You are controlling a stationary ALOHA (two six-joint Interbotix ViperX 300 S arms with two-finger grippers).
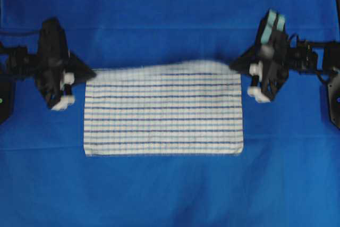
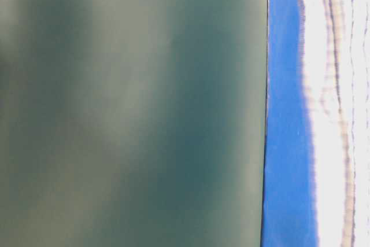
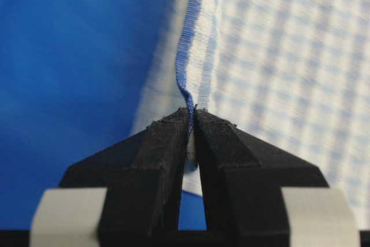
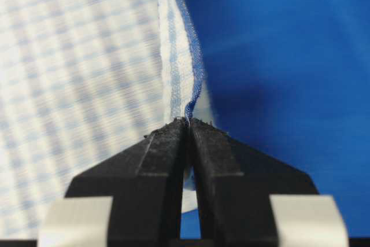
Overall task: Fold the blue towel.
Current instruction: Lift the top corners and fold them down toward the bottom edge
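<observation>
the blue-and-white striped towel point(image 1: 163, 113) lies on the desk, which is covered by a plain blue sheet point(image 1: 159, 19), and it sits between the two arms. the left pincer point(image 1: 91, 72) is pressed together on the towel's far left corner; from its own camera the dark fingers point(image 3: 167, 143) meet on the blue hemmed edge point(image 3: 186, 67), which rises straight ahead of the tips, with striped cloth spreading off to the right of the pincer and bare blue sheet to the left. the right pincer point(image 1: 234, 66) pinches the far right corner the same way: its fingers point(image 4: 211, 143) are closed on the hem, striped cloth lies to the left of it and blue sheet to the right.

seen from overhead, the far edge of the towel between the two pincers is lifted and a little blurred, bowed up toward the right pincer, while the near edge lies flat on the sheet, well apart from both pincers. each arm's black body stands outside the towel, beside its short end. nothing else lies near either pincer.

the table-level view is mostly blocked by a blurred grey-green surface point(image 2: 133, 108) close to the lens; only a strip of blue sheet and a band of striped cloth show at its right side.
</observation>
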